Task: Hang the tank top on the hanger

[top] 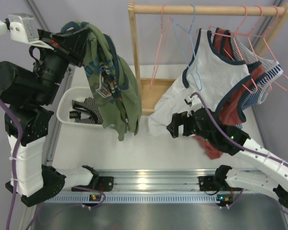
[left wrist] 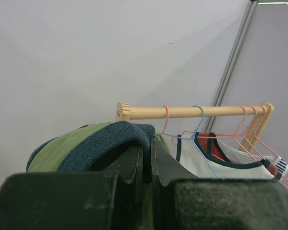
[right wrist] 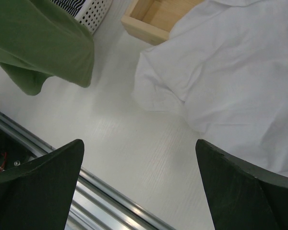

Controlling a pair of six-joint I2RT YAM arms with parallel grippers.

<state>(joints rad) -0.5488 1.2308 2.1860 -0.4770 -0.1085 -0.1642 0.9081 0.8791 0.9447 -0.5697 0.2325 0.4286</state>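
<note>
Left of the wooden rail [top: 206,8], the olive-green sleeveless tank top [top: 113,81] hangs limp from the left jaws, which pinch its navy trim. The right jaws are spread and empty below the rail, where the thin light-blue wire hanger [left wrist: 202,115] hangs. The cloth looks soft and light, so the shoulder straps are probably the best hold.

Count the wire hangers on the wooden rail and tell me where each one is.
5. An empty pink hanger hangs leftmost, the light-blue hanger beside it, and three pink hangers bunch at the right end carrying tops; overlap there may hide another.
</note>
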